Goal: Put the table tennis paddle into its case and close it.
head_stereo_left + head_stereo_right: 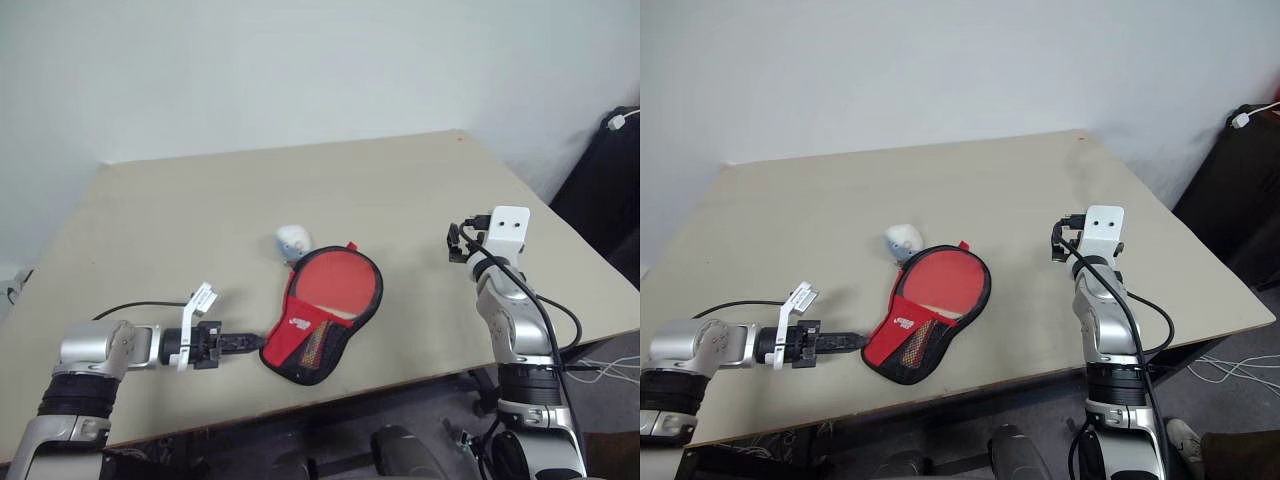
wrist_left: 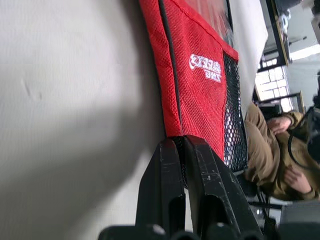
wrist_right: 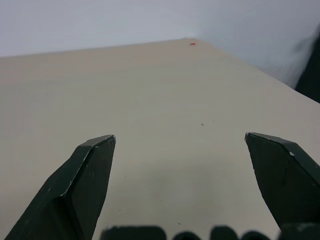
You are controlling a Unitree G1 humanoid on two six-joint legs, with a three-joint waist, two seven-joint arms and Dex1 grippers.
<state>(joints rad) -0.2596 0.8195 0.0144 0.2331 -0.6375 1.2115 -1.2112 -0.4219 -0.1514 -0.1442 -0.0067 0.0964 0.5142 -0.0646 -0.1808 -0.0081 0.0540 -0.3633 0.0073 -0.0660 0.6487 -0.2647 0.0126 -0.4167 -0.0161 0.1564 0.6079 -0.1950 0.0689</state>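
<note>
Your left gripper [image 1: 256, 342] pinches the edge of the case [image 1: 312, 340], the table tennis paddle [image 1: 337, 283] inside. Your right gripper [image 3: 180, 165] hovers, fingers spread.

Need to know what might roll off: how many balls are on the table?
1. A whitish fluffy ball sits on the table, just beyond the case holding the paddle. Others could be hidden under the case.

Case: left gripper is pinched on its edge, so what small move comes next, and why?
Probably pull the left gripper gently along the case rim to draw it closed. The paddle already lies inside with its red face still exposed, and the right gripper is open, away from the case.
</note>
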